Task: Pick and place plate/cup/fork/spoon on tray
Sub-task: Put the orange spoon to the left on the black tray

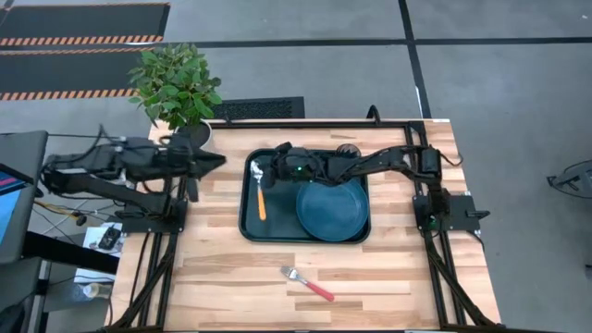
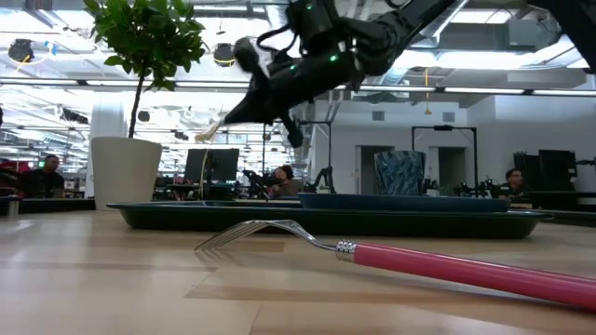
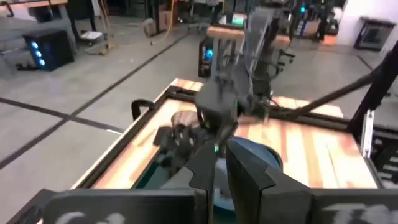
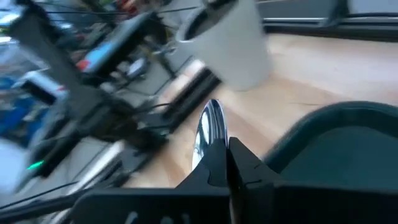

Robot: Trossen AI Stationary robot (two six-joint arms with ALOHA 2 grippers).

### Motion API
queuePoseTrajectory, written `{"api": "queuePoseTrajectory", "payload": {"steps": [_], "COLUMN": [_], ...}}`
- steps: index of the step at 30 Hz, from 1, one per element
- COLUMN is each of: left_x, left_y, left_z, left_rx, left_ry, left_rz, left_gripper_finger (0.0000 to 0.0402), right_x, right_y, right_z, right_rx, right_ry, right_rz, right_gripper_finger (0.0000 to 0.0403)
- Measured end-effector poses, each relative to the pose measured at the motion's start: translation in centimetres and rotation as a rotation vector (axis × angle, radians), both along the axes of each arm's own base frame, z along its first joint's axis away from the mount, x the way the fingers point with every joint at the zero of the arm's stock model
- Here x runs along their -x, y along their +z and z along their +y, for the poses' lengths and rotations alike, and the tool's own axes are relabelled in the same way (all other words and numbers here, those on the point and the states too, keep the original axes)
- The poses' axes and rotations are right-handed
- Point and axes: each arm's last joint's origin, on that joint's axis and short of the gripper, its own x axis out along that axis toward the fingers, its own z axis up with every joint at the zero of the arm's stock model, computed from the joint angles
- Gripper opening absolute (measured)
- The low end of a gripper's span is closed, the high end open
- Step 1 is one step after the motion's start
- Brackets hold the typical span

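Observation:
The dark green tray (image 1: 248, 227) lies mid-table. The blue plate (image 1: 331, 209) rests flat on its right half and shows in the low view (image 2: 400, 200). My right gripper (image 1: 269, 169) reaches from the right over the tray's left half and is shut on the spoon (image 1: 262, 199), whose silver bowl (image 4: 210, 127) sticks out past the fingertips. The red-pink-handled fork (image 1: 308, 284) lies flat on the table near the front edge, close in the low view (image 2: 419, 261). A dark round cup (image 1: 349, 149) stands in the tray's far right corner. My left gripper (image 1: 220, 159) hovers shut left of the tray. My right gripper pinches the spoon between its two fingers close behind the bowl (image 4: 211, 144); the fingers themselves hide the exact spot. They come from the table's right, slanting down, across the spoon. The orange handle (image 1: 262, 203) slants toward the near edge, and in the low view the gripper (image 2: 256, 98) is well above the tray.
A plant in a white pot (image 2: 124, 172) stands at the table's far left corner, behind my left gripper (image 1: 190, 129). Bare wood lies between the tray and the near edge around the fork. People sit in the room beyond the table.

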Motion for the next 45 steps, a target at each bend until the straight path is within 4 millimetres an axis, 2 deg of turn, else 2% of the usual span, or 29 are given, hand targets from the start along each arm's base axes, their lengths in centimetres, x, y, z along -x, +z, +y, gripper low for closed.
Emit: {"api": "queuePoseTrajectory", "payload": {"steps": [4,6,9,18,25,34,45], "left_x": [0.4,0.2,-0.5,-3.1,-3.9,-3.9,-3.9], "left_y": [0.0,-0.2,-0.5,-1.6,-2.0,-2.0,-2.0], "left_z": [-0.1,-0.2,-0.3,-0.7,-0.8,-0.8,-0.8], "left_rx": [0.009,0.007,0.004,-0.023,-0.033,-0.035,-0.042], "left_ry": [0.0,-0.003,-0.008,-0.017,-0.022,-0.021,-0.021], "left_rz": [-0.001,0.017,0.041,0.137,0.166,0.167,0.169], "left_gripper_finger": [0.0027,0.0027,0.0027,0.0027,0.0027,0.0027,0.0027], "right_x": [-1.1,-1.6,-1.8,-2.1,-2.1,-1.8,-1.8], "right_y": [-1.0,-2.1,-4.2,-7.2,-7.2,-7.8,-7.8], "right_z": [0.5,0.8,1.2,1.4,1.6,1.3,1.3], "right_rx": [0.012,0.015,0.017,0.016,0.035,0.028,0.068], "right_ry": [-0.027,-0.055,-0.134,-0.172,-0.177,-0.151,-0.133], "right_rz": [0.007,0.026,0.081,0.126,0.143,0.217,0.232], "right_gripper_finger": [0.0001,0.0001,0.0001,0.0001,0.0003,0.0031,0.0108]}}
